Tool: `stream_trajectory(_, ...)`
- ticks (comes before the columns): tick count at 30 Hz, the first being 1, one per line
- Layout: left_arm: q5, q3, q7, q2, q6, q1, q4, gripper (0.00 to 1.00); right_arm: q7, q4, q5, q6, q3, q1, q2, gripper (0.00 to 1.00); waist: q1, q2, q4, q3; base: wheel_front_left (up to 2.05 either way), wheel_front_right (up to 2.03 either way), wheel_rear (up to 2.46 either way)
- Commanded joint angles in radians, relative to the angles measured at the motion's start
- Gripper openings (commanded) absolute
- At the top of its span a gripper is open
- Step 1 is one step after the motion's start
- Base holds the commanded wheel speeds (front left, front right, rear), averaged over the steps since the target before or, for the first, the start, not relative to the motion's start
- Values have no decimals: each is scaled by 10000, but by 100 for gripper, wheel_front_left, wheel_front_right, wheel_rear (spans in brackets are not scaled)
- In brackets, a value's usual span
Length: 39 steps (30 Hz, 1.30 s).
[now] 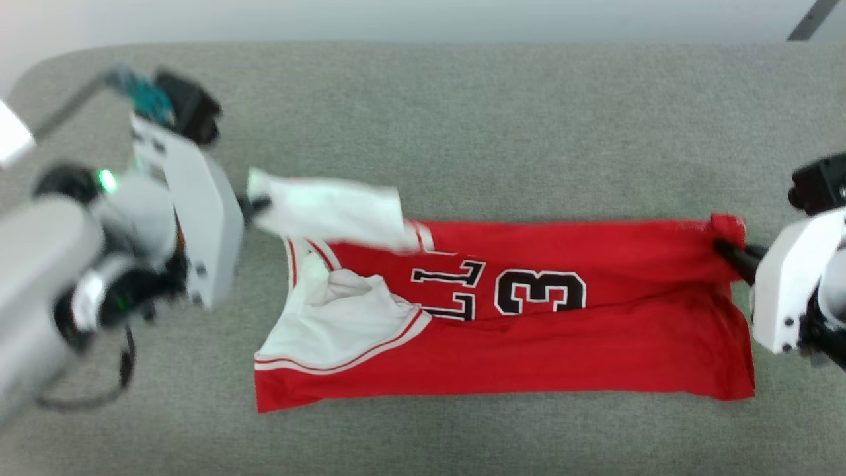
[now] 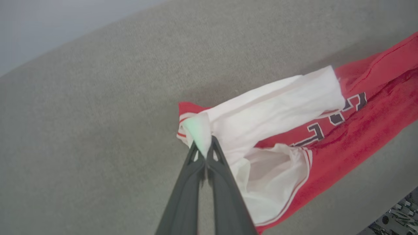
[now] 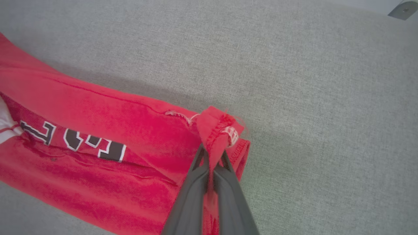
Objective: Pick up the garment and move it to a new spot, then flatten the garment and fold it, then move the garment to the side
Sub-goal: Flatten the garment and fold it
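The red jersey T-shirt with white sleeves [image 1: 529, 350] lies centred on the grey cloth surface [image 1: 462, 119], half-folded lengthwise. My left gripper [image 1: 256, 206], at 9 o'clock, pinches a sleeve [image 1: 330, 211]. My right gripper [image 1: 727, 250], at 3 o'clock, pinches the hem corner [image 1: 727, 228]. Folding appears unfinished; the side move is not yet done.

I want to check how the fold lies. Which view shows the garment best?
The head view: the garment lies whole there, end to end. The left wrist view shows its white sleeve end, the right wrist view its red hem corner.
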Motion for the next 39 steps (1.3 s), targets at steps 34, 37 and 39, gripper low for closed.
stream_trajectory(34,-2219,-295,-1187,-402,361,3579,-115,100,755,-189,-253,-11,-868,1753,1204,100,0,0,89,-1921,0,0,0)
stream_trajectory(37,-2229,-223,-1479,-247,427,3775,-293,100,886,-276,-290,-10,-1077,1908,1325,100,0,0,132,-2135,0,0,0)
stream_trajectory(39,-2082,-132,-1862,-123,451,3886,-399,100,972,-308,-357,-10,-1281,2029,1437,100,0,0,162,-2273,0,0,0)
